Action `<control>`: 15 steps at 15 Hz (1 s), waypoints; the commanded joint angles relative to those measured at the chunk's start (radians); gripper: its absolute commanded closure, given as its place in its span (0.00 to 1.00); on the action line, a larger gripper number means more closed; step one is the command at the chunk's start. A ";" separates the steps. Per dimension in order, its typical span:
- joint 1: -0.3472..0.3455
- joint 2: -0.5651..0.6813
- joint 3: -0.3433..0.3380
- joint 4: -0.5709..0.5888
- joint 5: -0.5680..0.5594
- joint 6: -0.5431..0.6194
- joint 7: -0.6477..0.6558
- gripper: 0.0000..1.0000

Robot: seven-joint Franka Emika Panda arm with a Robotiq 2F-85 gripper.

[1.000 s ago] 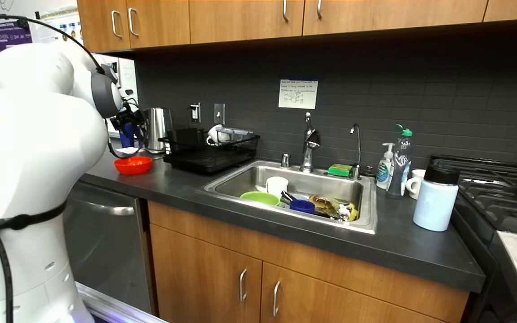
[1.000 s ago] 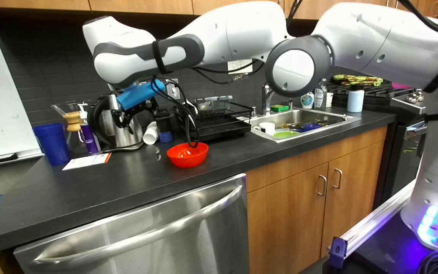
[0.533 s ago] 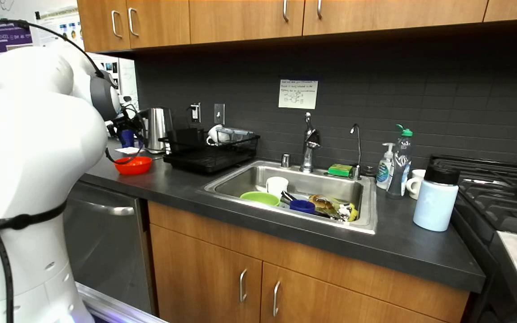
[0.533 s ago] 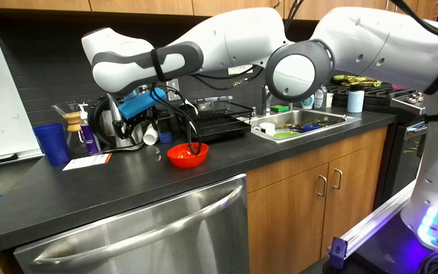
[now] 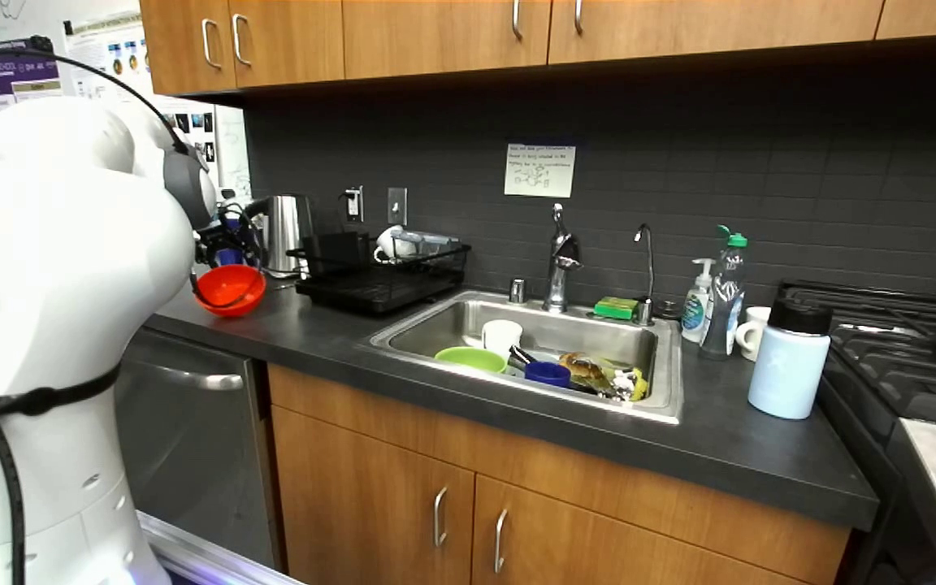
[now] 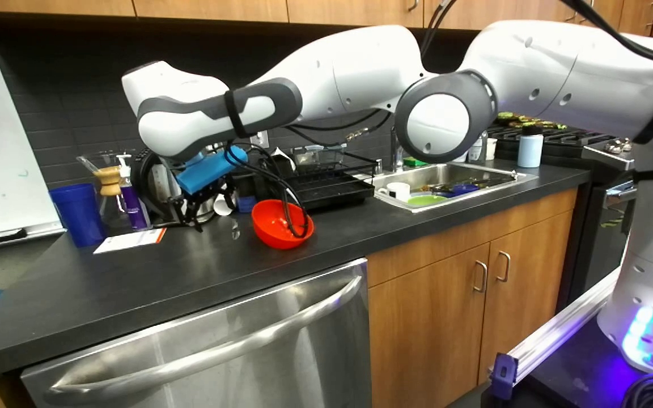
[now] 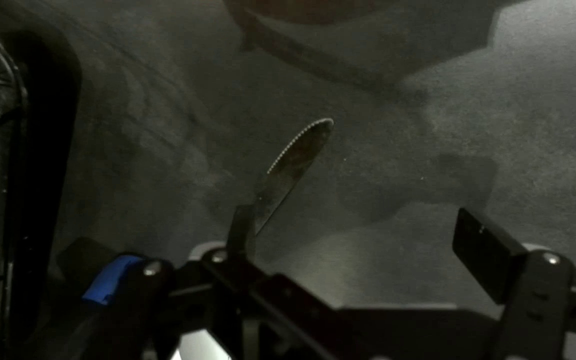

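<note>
Lying on the desk (image 6: pixel 134 277) beneath your end effector (image 7: pixel 355 232), the serrated table knife (image 7: pixel 288 170) points its rounded tip toward the upper right of the wrist view, away from the fingers (image 7: pixel 485 250). Confirm that these stand wide apart and hold nothing. Note that the finger at the left of that view overlaps the lower blade and conceals the handle; whether it makes contact cannot be told. Treat the knife as a light, rigid, probably metal piece: not fragile, but thin and smooth, hence liable to slide or pivot if pinched off-center. Any grip would best close across its narrow width, near the junction of blade and handle, with the fingertips low to the desk; the handle should offer more thickness than the blade. Observe also the red bowl (image 6: pixel 270 225), tilted in both exterior views, with a black cable loop (image 6: pixel 299 236) hanging into it; judge it light and smooth-walled, best taken by the rim, and regard the loop as a snag hazard. Allow clearance for the black dish rack (image 7: pixel 43 125) at the left edge of the wrist view, and for the stainless-steel kettle (image 5: pixel 289 231), which shows just beside your end effector in an exterior view.
</note>
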 commanded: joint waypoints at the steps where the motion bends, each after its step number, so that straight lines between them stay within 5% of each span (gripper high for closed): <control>1: -0.008 0.051 -0.003 0.097 0.030 -0.040 -0.046 0.00; 2: -0.008 -0.026 0.009 -0.039 0.011 0.014 -0.035 0.00; 15: 0.037 -0.143 -0.045 -0.006 -0.083 0.000 -0.105 0.00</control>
